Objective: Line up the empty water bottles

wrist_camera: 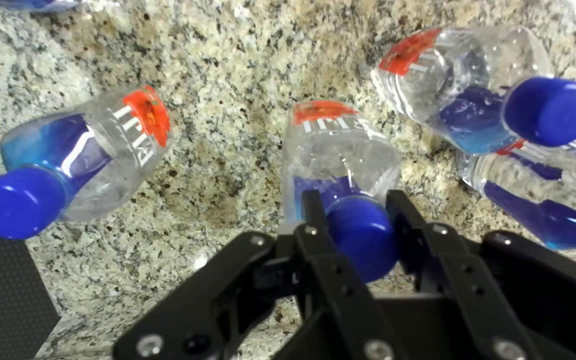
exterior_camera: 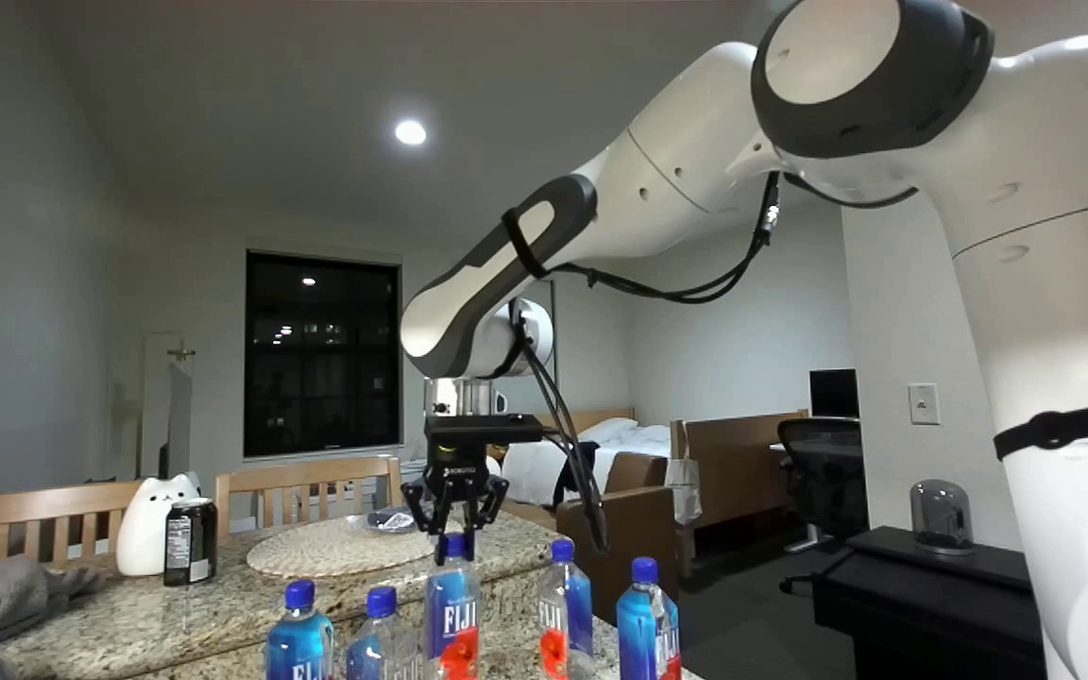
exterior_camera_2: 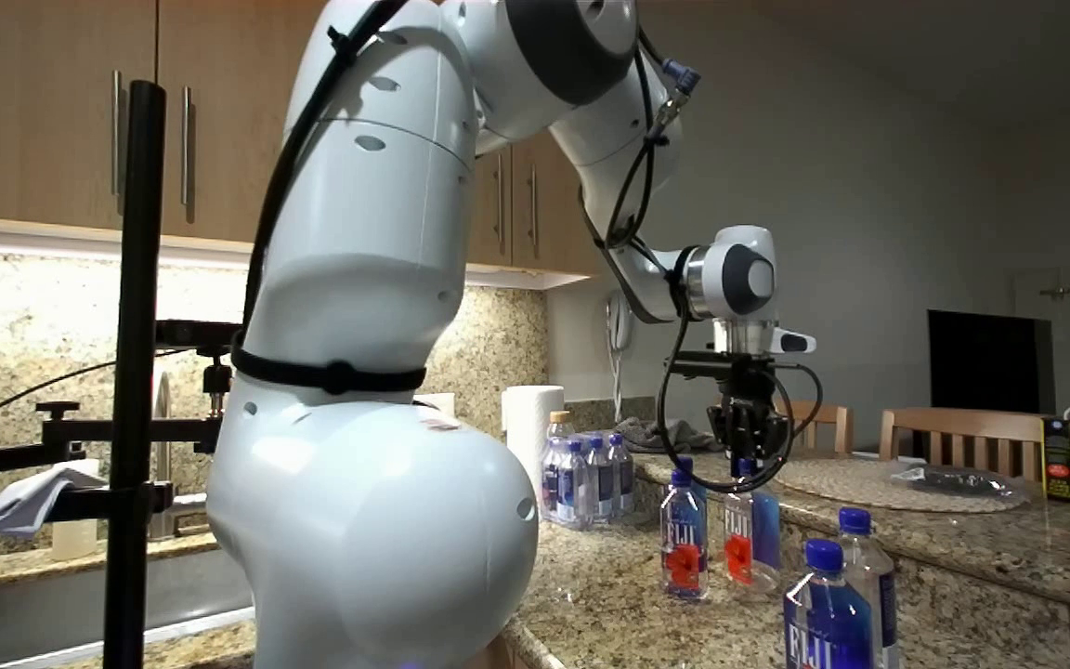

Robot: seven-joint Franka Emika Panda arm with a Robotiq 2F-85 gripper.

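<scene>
My gripper [wrist_camera: 354, 212] is shut on the blue cap of an upright empty water bottle [wrist_camera: 325, 145], one finger on each side of the cap. That bottle [exterior_camera: 452, 619] hangs or stands right below the gripper [exterior_camera: 455, 548]; whether its base touches the counter I cannot tell. On the left of the wrist view stands a bottle [wrist_camera: 128, 125] with a red-orange label patch. Two more, a bottle [wrist_camera: 468, 90] and a bottle [wrist_camera: 543, 195], are close together on the right. In an exterior view several bottles [exterior_camera_2: 595, 478] cluster farther back, and two bottles [exterior_camera_2: 828, 613] stand nearer.
Behind the bottles rises a granite ledge [exterior_camera: 223, 633] bearing a woven mat [exterior_camera: 336, 548], a white cat figure [exterior_camera: 152, 529], a black can [exterior_camera: 190, 543] and a grey towel [exterior_camera: 6, 595]. A carton [exterior_camera_2: 1063, 460] and a paper towel roll [exterior_camera_2: 532, 437] also show. A cable loops beside the gripper.
</scene>
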